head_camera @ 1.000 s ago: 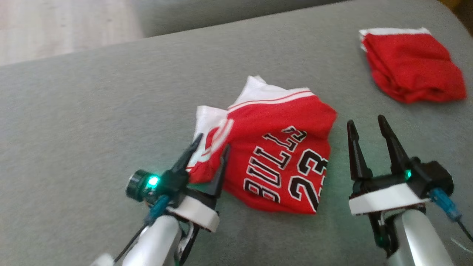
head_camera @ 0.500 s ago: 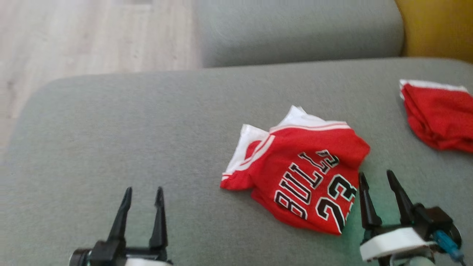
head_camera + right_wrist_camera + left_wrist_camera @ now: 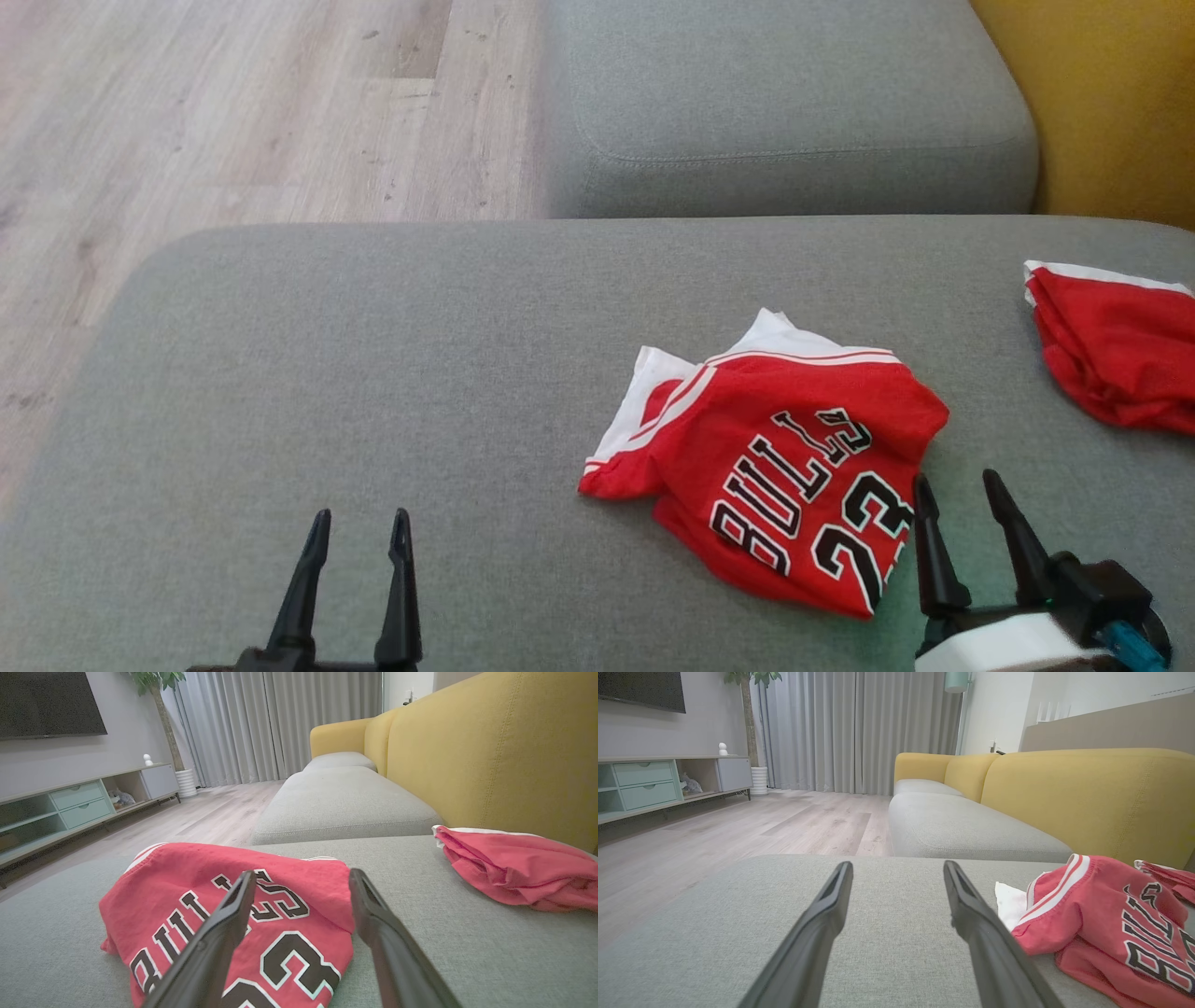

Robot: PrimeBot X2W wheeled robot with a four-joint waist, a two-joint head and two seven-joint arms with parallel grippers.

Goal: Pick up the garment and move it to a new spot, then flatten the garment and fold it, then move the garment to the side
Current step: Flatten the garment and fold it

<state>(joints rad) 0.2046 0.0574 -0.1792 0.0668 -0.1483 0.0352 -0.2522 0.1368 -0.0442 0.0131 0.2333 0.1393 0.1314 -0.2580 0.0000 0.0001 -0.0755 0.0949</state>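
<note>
The garment (image 3: 794,476) is a red jersey with black "BULLS 23" lettering and white panels, lying crumpled on the grey sofa cushion (image 3: 373,392), right of centre. It also appears at the right of the left wrist view as the garment (image 3: 1101,919) and low in the right wrist view as the garment (image 3: 233,914). My left gripper (image 3: 359,518) is open at the bottom left, well away from the jersey, empty. My right gripper (image 3: 957,485) is open just beside the jersey's near right edge, nothing between its fingers.
A plain red cloth lump (image 3: 1116,350) lies at the cushion's right edge, also seen as the red lump (image 3: 514,868). A second grey cushion (image 3: 784,103) lies beyond, a yellow sofa back (image 3: 1111,103) to the right, and wood floor (image 3: 233,112) to the left.
My left gripper has drawn back from the jersey's left corner to the lower left, leaving the jersey lying. The head camera has tilted up, showing more floor and the far cushion.
</note>
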